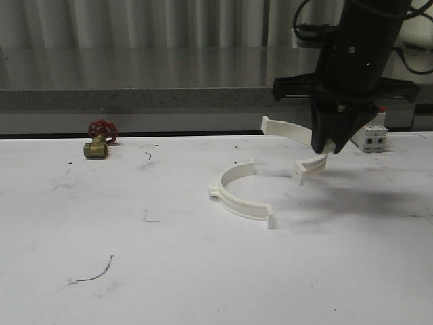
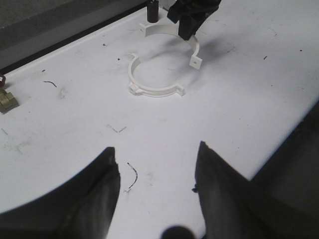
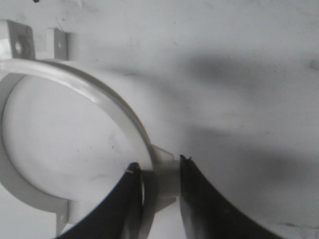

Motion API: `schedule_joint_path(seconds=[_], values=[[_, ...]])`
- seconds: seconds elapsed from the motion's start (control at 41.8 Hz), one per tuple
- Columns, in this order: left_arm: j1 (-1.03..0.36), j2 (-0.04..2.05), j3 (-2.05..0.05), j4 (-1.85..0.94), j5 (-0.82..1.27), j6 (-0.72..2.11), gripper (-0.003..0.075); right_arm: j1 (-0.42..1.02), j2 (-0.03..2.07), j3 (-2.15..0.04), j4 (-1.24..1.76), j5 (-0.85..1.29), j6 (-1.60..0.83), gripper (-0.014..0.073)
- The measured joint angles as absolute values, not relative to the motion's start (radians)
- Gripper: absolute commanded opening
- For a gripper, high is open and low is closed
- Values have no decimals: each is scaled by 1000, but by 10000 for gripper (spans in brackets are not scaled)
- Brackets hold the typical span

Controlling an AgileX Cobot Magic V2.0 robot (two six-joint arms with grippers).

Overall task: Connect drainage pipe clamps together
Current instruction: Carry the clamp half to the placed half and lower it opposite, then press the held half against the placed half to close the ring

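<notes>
Two white half-ring drainage pipe clamps are in view. One clamp [image 1: 238, 200] [image 2: 154, 92] lies flat on the white table near the middle, with its open side facing the back right. The other clamp [image 1: 287, 130] [image 2: 167, 29] [image 3: 107, 102] is lifted and tilted just to the right of it, and the two are apart. My right gripper [image 1: 331, 145] [image 2: 188, 22] [image 3: 158, 167] is shut on the middle block of this lifted clamp. My left gripper [image 2: 157, 162] hangs open over bare table nearer the front, with nothing between its fingers.
A brass valve with a red handwheel [image 1: 99, 139] [image 2: 6, 99] stands at the back left. A white boxy breaker [image 1: 371, 137] sits at the back right, behind the right arm. The table's back edge [image 1: 169, 134] runs along a grey ledge. Small pen marks dot the tabletop.
</notes>
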State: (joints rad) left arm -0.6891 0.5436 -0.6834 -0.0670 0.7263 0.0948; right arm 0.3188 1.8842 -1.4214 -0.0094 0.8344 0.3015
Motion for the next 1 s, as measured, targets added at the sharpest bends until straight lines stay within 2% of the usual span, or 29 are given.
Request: schedule_joint_path(seconds=[1.005], values=[[-689,544,-683,-67,726,95,347,323,2020,-1421,-11,755,387,167]])
